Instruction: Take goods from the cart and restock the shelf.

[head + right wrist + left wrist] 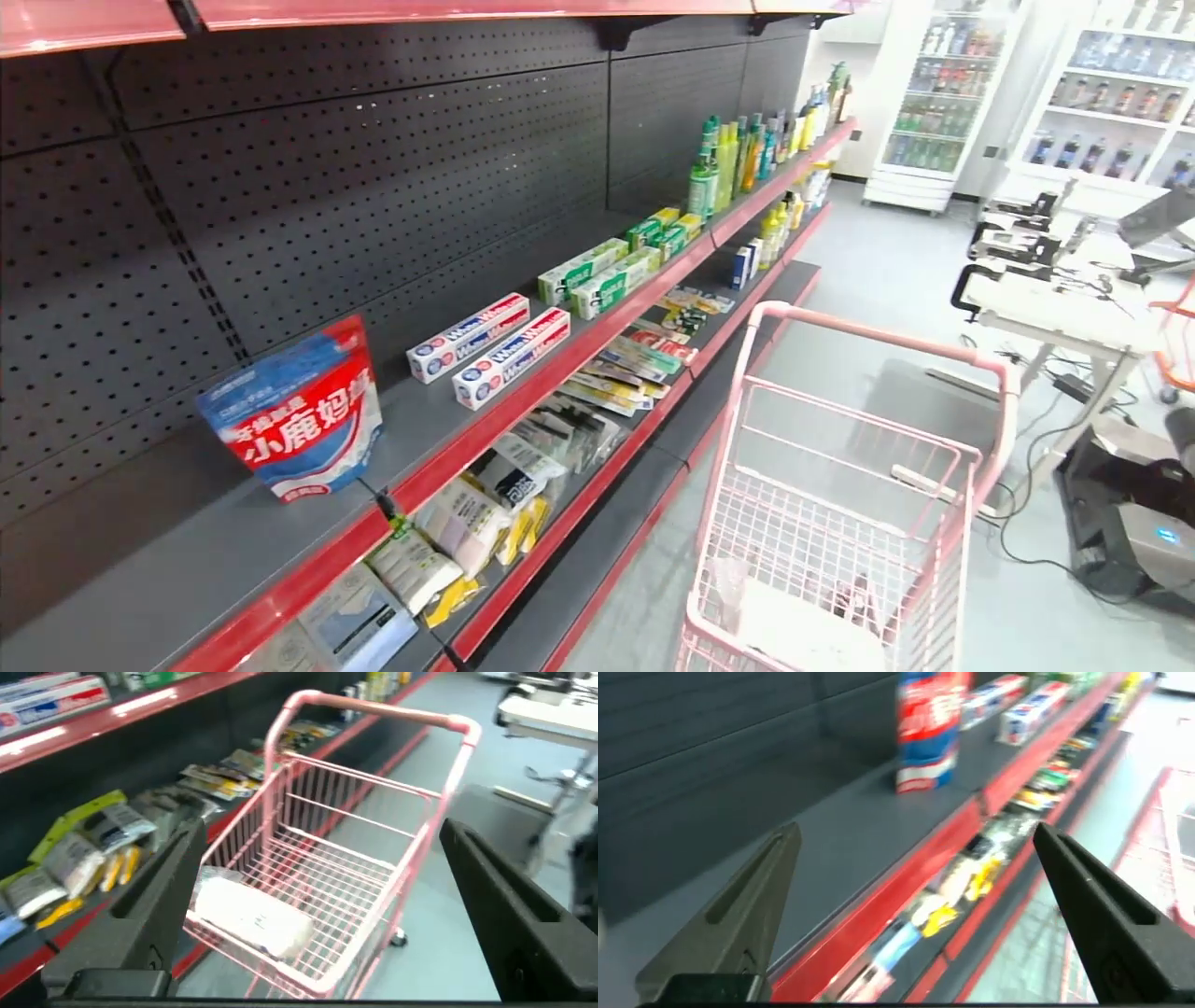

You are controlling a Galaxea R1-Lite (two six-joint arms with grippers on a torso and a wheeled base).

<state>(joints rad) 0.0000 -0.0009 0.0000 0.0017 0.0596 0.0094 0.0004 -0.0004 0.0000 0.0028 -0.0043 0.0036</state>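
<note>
A blue and red pouch [297, 417] stands upright on the grey shelf board [168, 551], left of the toothpaste boxes. My left gripper [915, 835] hangs open above the shelf's red front edge, with nothing between its fingers; the pouch [929, 728] stands farther along the board. The pink wire cart [840, 485] is in the aisle beside the shelf. My right gripper [322, 833] hovers open and empty short of the cart [374, 793]. A white soft package [252, 917] lies in the basket's near end, also seen as the white package [803, 630].
Two toothpaste boxes [490, 347], green boxes [597, 271] and bottles [728, 163] line the shelf farther on. The lower shelf holds several packets [485, 509]. Desks, cables and drink coolers [934, 93] stand across the aisle.
</note>
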